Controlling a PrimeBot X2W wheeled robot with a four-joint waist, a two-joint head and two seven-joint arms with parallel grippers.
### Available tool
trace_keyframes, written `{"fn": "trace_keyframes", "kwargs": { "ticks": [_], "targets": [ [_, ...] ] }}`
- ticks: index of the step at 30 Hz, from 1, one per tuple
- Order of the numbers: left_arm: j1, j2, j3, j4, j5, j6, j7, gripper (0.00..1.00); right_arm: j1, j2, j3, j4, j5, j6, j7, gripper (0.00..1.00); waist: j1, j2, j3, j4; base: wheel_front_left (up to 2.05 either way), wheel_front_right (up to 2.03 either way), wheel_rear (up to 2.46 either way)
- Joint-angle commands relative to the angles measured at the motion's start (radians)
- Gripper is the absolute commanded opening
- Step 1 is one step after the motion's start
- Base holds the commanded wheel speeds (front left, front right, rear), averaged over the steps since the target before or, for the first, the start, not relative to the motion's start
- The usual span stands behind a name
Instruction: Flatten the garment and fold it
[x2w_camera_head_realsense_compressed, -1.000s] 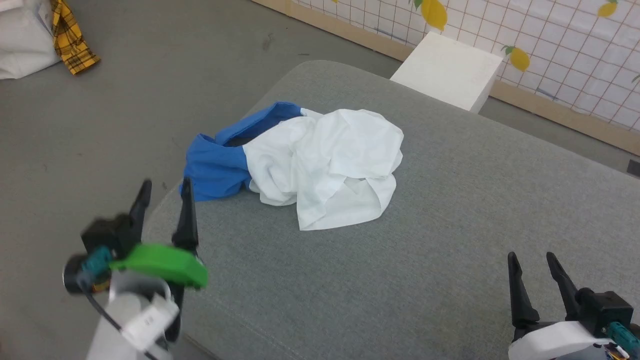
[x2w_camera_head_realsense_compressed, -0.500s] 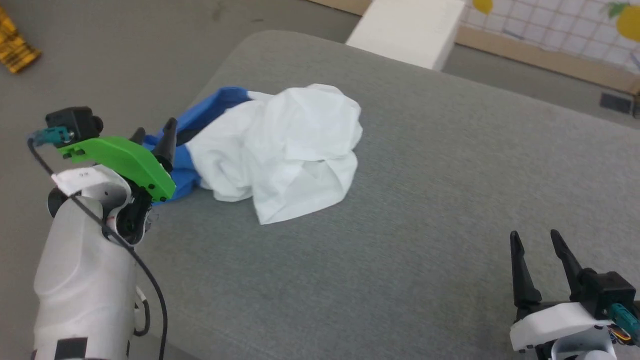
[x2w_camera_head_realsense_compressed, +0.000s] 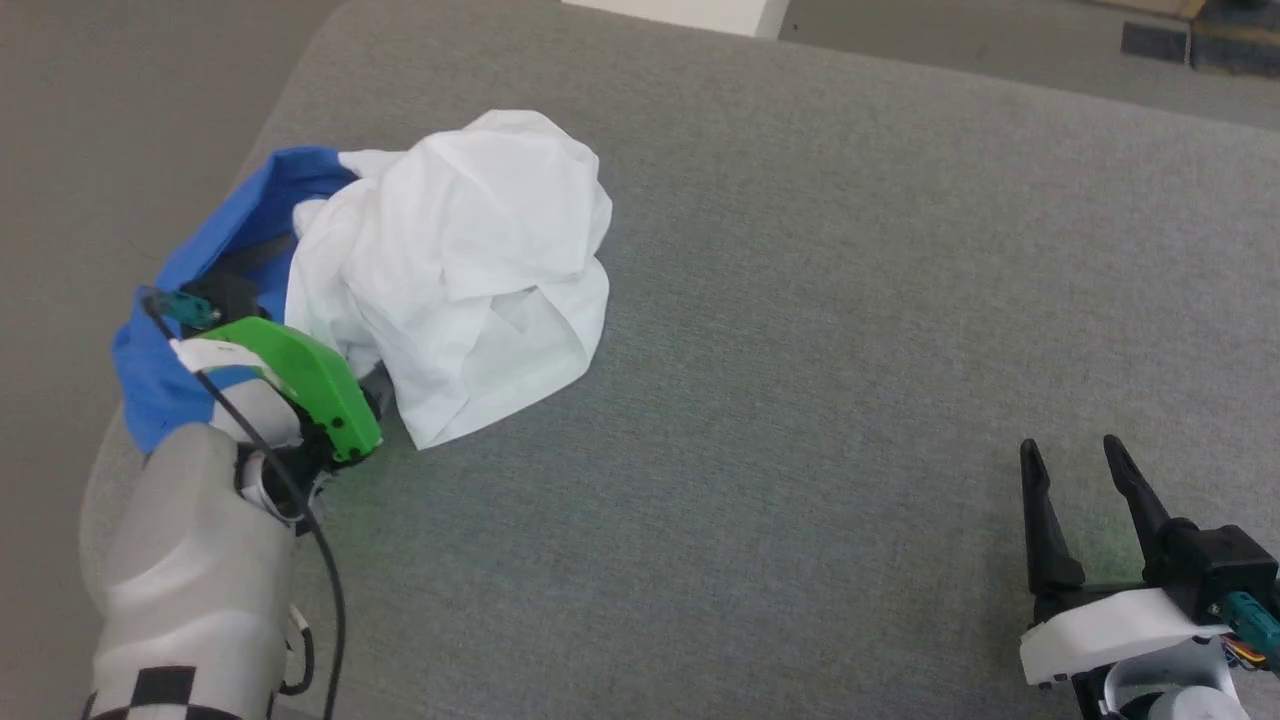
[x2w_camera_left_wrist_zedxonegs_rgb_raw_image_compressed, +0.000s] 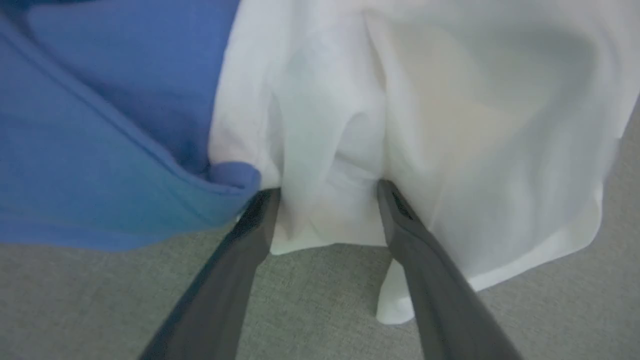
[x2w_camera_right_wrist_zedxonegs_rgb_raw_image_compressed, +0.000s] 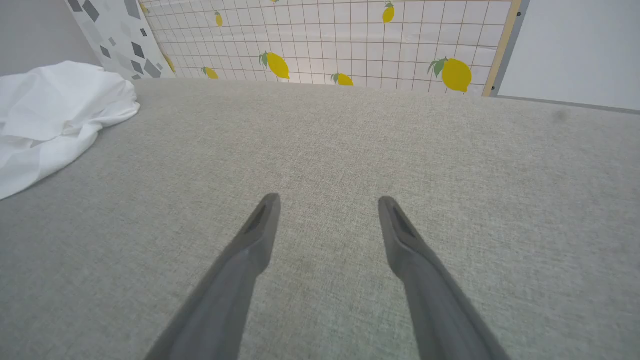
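Both arms low: L fingers (x2w_camera_left_wrist_zedxonegs_rgb_raw_image_compressed: 245, 240) wide, tips at crumpled garment (x2w_camera_head_realsense_compressed: 450, 250); R fingers (x2w_camera_head_realsense_compressed: 1042, 530) wide, well apart over cushion (x2w_camera_head_realsense_compressed: 850, 300).

The garment (x2w_camera_head_realsense_compressed: 470, 250) is a crumpled heap, not flat: white body bunched & folded over itself, w/ a blue sleeve (x2w_camera_head_realsense_compressed: 225, 235) draped at the left edge of the grey surface (x2w_camera_head_realsense_compressed: 850, 350), near its far-left rounded corner. One white corner points toward the near edge.

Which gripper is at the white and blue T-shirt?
The left gripper, jaws open astride a white T-shirt fold; right gripper sits apart over grey upholstery.
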Motion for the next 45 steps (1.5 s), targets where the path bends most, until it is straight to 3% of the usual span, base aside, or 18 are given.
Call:
{"fn": "trace_keyframes", "kwargs": {
  "ticks": [1,7,8,9,10,25,32,36,45],
  "targets": [
    [-0.004,-0.013,-0.008,0.018,0.002,-0.001,0.005,1.00,-0.022,0.000,0.000,-0.009,-0.012,-0.002,0.003,1.00,0.0000,0.0062,0.039,-0.024,0.00,0.00,0.00],
    [-0.003,-0.042,-0.032,0.080,-0.008,-0.004,0.019,1.00,-0.026,0.000,-0.001,-0.020,-0.019,-0.002,0.012,1.00,0.0000,0.0062,0.057,-0.019,0.00,0.00,0.00],
    [-0.004,-0.047,-0.031,0.086,-0.015,-0.005,0.013,0.60,-0.027,0.000,-0.001,-0.021,-0.020,-0.002,0.014,1.00,0.0000,0.0062,0.059,-0.018,0.00,0.00,0.00],
    [-0.008,-0.049,-0.031,0.086,-0.016,-0.006,-0.008,0.06,-0.029,0.000,-0.002,-0.023,-0.021,-0.002,0.015,1.00,0.0000,0.0062,0.062,-0.015,0.00,0.00,0.00],
    [-0.009,-0.050,-0.031,0.087,-0.017,-0.006,-0.024,0.00,-0.030,0.000,-0.002,-0.023,-0.021,-0.002,0.016,1.00,0.0000,0.0062,0.063,-0.013,0.00,0.00,0.00],
    [-0.135,-0.014,0.029,0.014,-0.061,-0.011,-0.330,0.00,-0.029,0.000,0.028,0.059,0.025,-0.002,-0.017,1.00,0.0000,0.0062,-0.061,0.027,0.00,0.00,0.00],
    [-0.240,0.031,0.023,-0.114,-0.088,-0.012,-0.336,0.00,-0.021,0.000,0.039,0.115,0.065,-0.002,-0.044,1.00,0.0000,0.0062,-0.139,-0.003,0.00,0.00,0.00],
    [-0.361,0.058,-0.030,-0.250,-0.097,-0.013,-0.294,0.00,-0.006,0.000,0.039,0.170,0.096,-0.002,-0.062,1.00,0.0000,0.0062,-0.217,-0.058,0.00,0.00,0.00],
    [-0.512,-0.003,-0.118,-0.350,-0.162,-0.013,-0.246,0.00,0.014,0.000,0.034,0.213,0.117,-0.002,-0.069,1.00,0.0000,0.0062,-0.301,-0.167,0.00,0.00,0.00]
  ]
}}
